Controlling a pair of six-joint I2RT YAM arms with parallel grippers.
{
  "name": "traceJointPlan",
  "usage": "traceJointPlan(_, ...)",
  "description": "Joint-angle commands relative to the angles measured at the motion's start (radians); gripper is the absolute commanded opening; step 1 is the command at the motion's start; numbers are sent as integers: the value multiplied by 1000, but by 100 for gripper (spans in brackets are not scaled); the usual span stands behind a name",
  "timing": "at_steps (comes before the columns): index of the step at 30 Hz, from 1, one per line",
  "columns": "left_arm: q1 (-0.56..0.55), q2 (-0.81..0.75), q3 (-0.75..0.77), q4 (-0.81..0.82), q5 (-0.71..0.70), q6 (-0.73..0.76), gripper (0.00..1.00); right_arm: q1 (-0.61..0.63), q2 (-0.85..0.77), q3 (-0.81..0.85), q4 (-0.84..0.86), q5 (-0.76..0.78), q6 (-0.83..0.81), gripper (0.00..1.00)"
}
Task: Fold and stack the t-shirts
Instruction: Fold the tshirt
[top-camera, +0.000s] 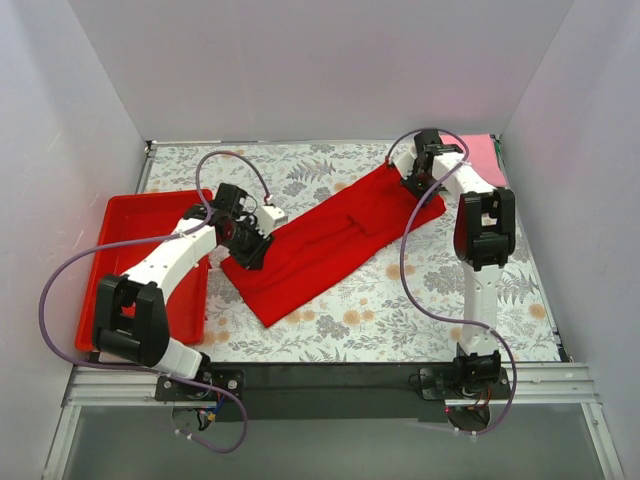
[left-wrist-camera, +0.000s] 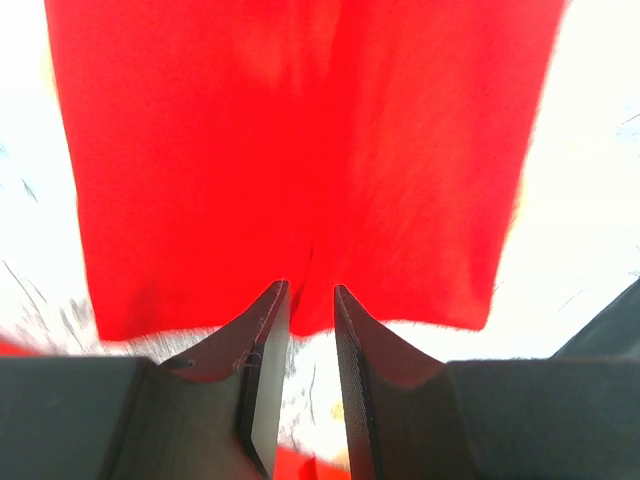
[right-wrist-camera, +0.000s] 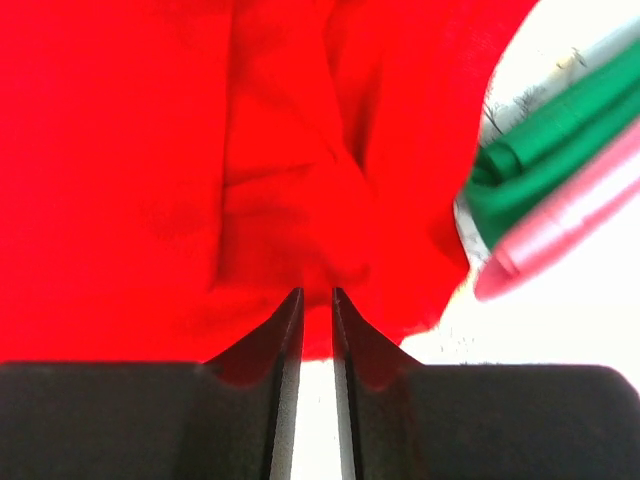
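White walls close in a table (top-camera: 400, 310) covered with a grey-and-tan floral print.

Top external view: a red t-shirt (top-camera: 330, 240), folded into a long band, lies across the middle of the table, running slantwise from its near-left end to its far-right end. A red tray (top-camera: 135, 225) sits on the table just left of the shirt's near end. The left gripper (top-camera: 250, 250) is at that near-left end, and the right gripper (top-camera: 415, 185) is at the far-right end, so the band lies between the two. A pink t-shirt (top-camera: 483, 155) lies beyond the red shirt's far end, in the back right corner, partly behind the right arm.

Left wrist view: the red t-shirt (left-wrist-camera: 300, 150) fills the upper part of the frame, flat, with its side edges and one short edge in sight. The left gripper (left-wrist-camera: 310, 290) has its fingers drawn close, with only a narrow slit between them. The tips overlap the shirt's short edge, red cloth shows in the slit, and a faint crease runs up from it.

Right wrist view: the red t-shirt (right-wrist-camera: 200, 150) is rumpled here, with folds gathering toward the right gripper (right-wrist-camera: 317, 292). Its fingers are nearly together, with red cloth between the tips. Just right of the red shirt's edge lies a green t-shirt (right-wrist-camera: 540, 150), with the pink t-shirt (right-wrist-camera: 570, 220) against it.
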Motion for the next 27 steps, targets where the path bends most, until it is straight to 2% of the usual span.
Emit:
traceJointPlan(1, -85, -41, 44, 30, 52, -6, 24, -6, -131, -27, 17, -37, 28, 24)
traceJointPlan(5, -193, 27, 31, 91, 14, -23, 23, -6, -246, -73, 10, -82, 70, 25)
traceJointPlan(10, -283, 119, -11, 170, -100, -15, 22, -9, -311, -107, -23, -126, 105, 26)
traceJointPlan(14, -329, 185, -49, 162, -166, -8, 19, -30, -343, -116, -59, -166, 133, 26)
traceJointPlan(19, -416, 165, -162, 136, -193, -25, 18, -61, -365, -142, -104, -204, 151, 25)
traceJointPlan(22, -536, 137, -209, 116, -149, -86, 18, -78, -378, -180, -119, -221, 157, 25)
traceJointPlan(24, -663, 122, -213, 115, -126, -130, 18, -87, -391, -207, -122, -224, 156, 24)
traceJointPlan(27, -795, 168, -148, 125, -43, -239, 18, -96, -405, -253, -121, -244, 165, 24)
